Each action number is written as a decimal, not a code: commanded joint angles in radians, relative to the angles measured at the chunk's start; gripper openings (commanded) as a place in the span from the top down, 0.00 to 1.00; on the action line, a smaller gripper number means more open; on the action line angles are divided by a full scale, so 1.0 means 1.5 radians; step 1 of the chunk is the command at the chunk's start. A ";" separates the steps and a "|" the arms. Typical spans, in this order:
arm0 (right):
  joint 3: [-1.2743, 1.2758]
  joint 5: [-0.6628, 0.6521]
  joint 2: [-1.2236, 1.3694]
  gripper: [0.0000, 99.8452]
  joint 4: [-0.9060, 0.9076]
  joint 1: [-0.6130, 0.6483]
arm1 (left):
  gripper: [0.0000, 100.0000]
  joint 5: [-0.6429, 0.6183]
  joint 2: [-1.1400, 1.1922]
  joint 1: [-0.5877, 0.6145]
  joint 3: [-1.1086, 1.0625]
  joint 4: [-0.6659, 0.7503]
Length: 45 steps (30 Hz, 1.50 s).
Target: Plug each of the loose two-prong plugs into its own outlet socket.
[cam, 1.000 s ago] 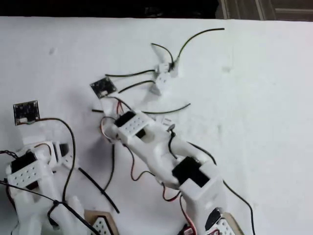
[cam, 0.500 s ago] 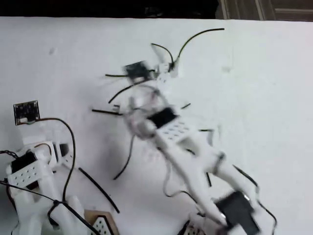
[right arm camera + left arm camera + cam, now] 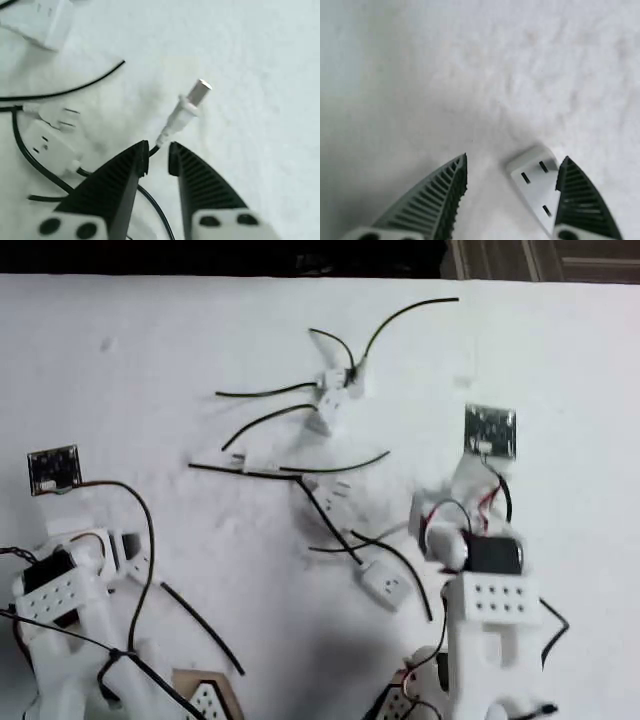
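My left gripper is open low over the table, and a white outlet socket lies between its fingers, close against one of them. My right gripper is slightly open over the thin black cable of a white plug, which sticks out just past the fingertips with its metal end free. Beside it lie a white socket and a two-prong plug. In the high view the right arm stands at the right, with a socket and black cables to its left. More white plug pieces lie at the back centre.
Loose black cables cross the middle of the table. The left arm with its own black lead occupies the front left corner. A dark strip runs along the table's far edge.
The right arm swung from the table's middle-left across to the right and pulled back toward the front. Cables and a socket were dragged with it toward the front centre. The left arm kept still.
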<state>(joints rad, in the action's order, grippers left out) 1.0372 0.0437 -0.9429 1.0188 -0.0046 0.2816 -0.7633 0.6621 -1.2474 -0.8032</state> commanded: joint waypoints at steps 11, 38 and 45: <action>-0.013 -0.470 -0.107 0.78 0.097 -0.034 | 0.71 -0.003 -0.017 0.002 0.003 0.012; -0.063 -0.660 0.195 0.77 0.078 0.003 | 0.71 -0.006 -0.017 0.002 0.003 0.012; -0.062 -0.734 0.256 0.67 0.076 0.022 | 0.71 -0.007 -0.014 0.001 0.002 0.029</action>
<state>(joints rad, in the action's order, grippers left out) 0.9881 -1.0088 -0.5777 1.1477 0.0153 0.2816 -0.7633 0.6621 -1.2474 -0.7894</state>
